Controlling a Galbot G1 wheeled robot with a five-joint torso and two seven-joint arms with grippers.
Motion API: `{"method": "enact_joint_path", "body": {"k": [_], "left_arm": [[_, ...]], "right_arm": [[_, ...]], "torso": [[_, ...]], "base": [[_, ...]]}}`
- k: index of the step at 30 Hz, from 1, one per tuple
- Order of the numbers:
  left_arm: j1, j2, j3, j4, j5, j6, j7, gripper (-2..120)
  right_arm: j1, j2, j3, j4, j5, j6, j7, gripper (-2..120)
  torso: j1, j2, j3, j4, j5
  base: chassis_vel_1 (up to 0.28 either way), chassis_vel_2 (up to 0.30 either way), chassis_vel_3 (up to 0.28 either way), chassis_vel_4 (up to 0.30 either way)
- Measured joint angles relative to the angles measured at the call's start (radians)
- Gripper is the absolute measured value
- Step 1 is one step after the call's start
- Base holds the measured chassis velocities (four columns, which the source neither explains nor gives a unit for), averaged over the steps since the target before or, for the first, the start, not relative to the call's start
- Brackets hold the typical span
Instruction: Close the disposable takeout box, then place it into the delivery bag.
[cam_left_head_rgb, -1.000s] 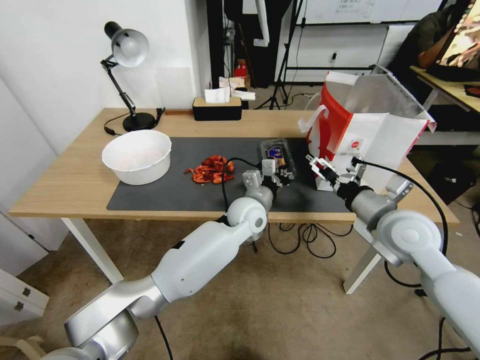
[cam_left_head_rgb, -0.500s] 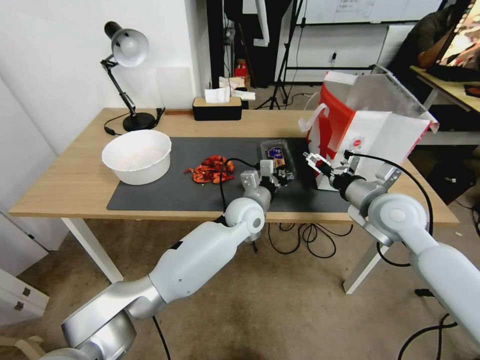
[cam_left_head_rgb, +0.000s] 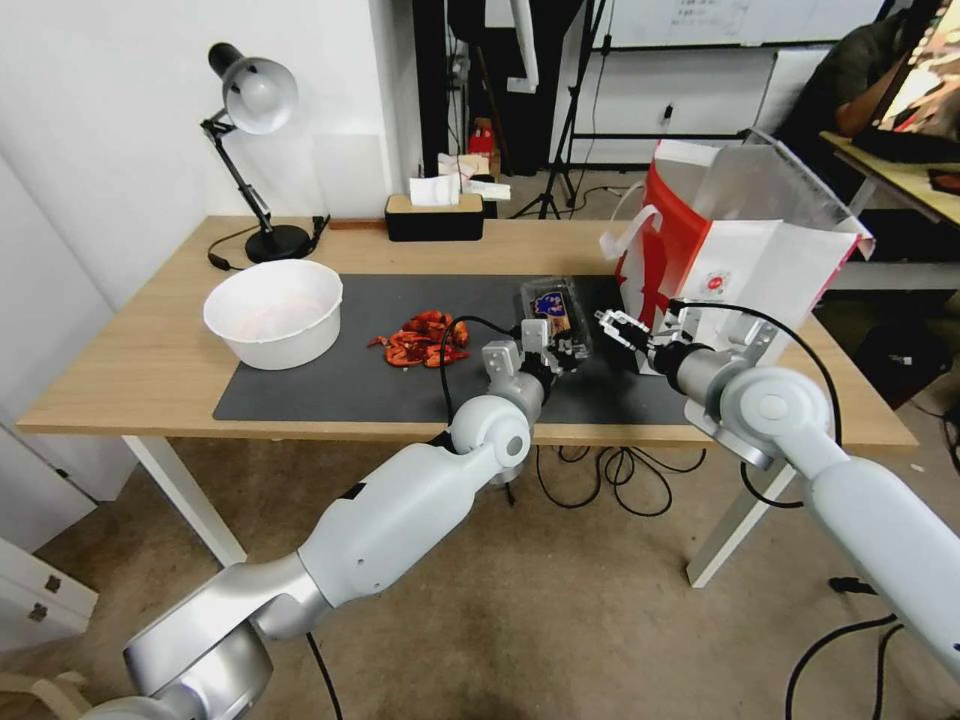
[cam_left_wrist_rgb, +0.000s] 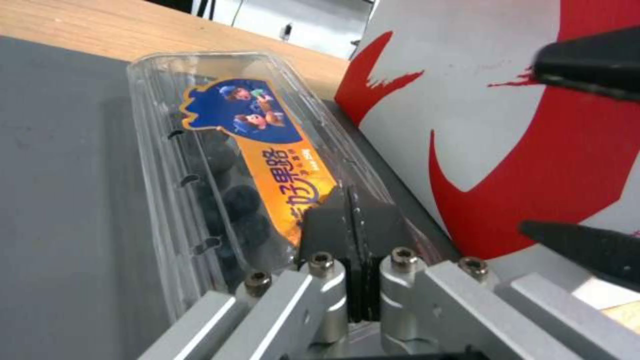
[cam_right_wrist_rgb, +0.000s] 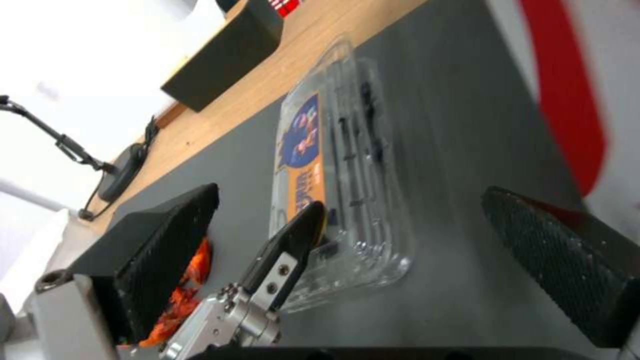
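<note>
- The left gripper (cam_left_head_rgb: 556, 350) covers the near end of the takeout box (cam_left_head_rgb: 551, 307).
- The delivery bag (cam_left_wrist_rgb: 507, 125) is cut off at the top and right edges.
- The bag's red side (cam_right_wrist_rgb: 567, 85) looks blurry, upper right.

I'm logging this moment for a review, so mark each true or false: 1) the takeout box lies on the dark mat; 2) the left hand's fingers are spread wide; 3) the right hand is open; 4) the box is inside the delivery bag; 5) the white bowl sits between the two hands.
1) True: the takeout box lies on the dark mat.
2) False: the left hand is shut, pressing on the box.
3) True: the right hand is open.
4) False: the box sits beside the delivery bag.
5) False: the white bowl stands far to the left.
</note>
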Motion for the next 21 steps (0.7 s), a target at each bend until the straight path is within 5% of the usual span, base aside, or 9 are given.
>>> {"method": "enact_joint_path", "body": {"k": [21], "left_arm": [[-0.002, 0.007, 0.003, -0.01, -0.009, 0.0, -0.001, 0]], "right_arm": [[0.091, 0.051, -0.08, -0.042, -0.006, -0.01, 0.017, 100]], "torso": [[0.0, 0.0, 0.0, -0.0001, 0.0]], "base": [[0.0, 0.0, 0.0, 0.0]]}}
